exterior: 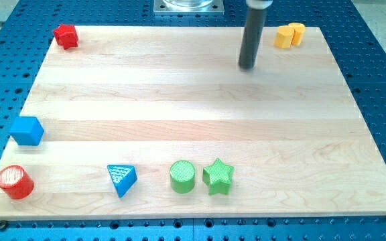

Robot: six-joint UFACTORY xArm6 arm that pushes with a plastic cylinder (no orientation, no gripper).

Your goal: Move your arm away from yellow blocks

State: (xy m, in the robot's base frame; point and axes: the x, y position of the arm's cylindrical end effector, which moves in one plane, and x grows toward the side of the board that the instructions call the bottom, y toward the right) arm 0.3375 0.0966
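Observation:
Two yellow blocks sit touching at the view's top right: a yellow hexagon-like block [284, 37] and a yellow cylinder [297, 31] just to its right. My tip [247, 67] stands on the board to the left of and slightly below them, apart from both by a small gap. The dark rod rises from the tip to the view's top edge.
A red block [66, 35] at top left. A blue cube [27, 130] at the left edge. A red cylinder [15, 182], blue triangle [121, 179], green cylinder [182, 176] and green star [218, 176] along the bottom. The wooden board [193, 114] lies on a blue perforated table.

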